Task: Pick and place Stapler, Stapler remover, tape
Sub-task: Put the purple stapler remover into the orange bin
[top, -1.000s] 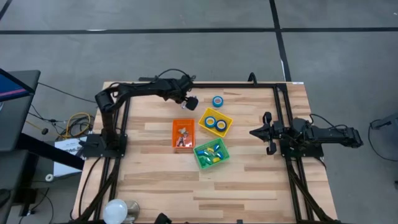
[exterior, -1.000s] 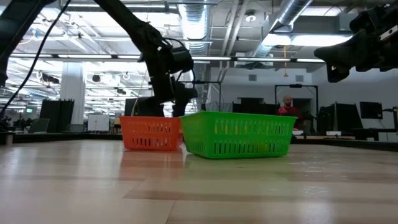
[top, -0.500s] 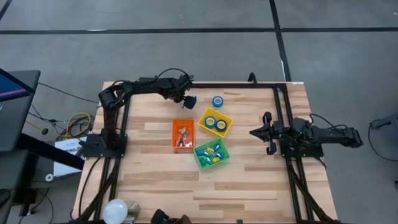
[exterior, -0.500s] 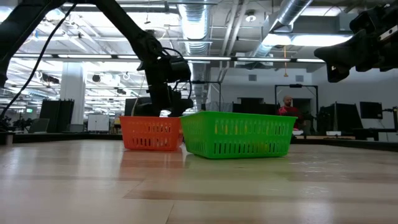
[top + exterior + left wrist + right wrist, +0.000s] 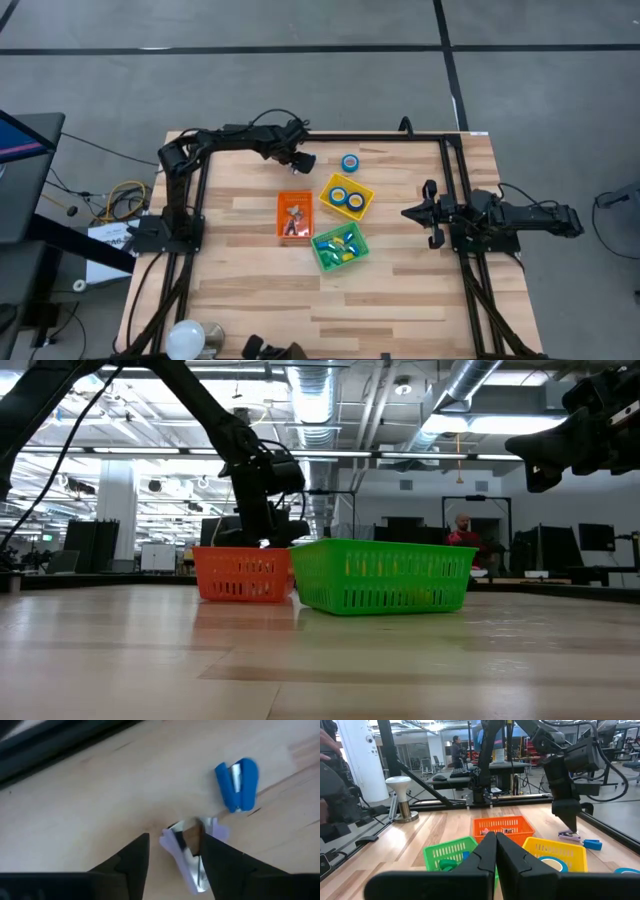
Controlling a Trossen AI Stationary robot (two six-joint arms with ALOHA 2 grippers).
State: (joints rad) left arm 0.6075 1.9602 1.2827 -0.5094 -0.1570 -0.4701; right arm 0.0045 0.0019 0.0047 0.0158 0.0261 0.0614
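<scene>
Lilac plastic and bright metal mark the staple remover, which lies on the table near its far edge, between the fingers of the left gripper. The fingers are seen half spread around it; whether they already press on it cannot be told. A blue mini stapler lies just beside, apart from the fingers.

The closing is best finished with the fingers low to the wood and centred on the lilac body, so that the thin piece is not squeezed out sideways or the blue one nudged. A straight lift is then called for before any carry toward the orange bin, where similar small items seem to lie. A loose tape roll rests near the yellow bin. The right gripper, pressed together, waits at the table's right side.
</scene>
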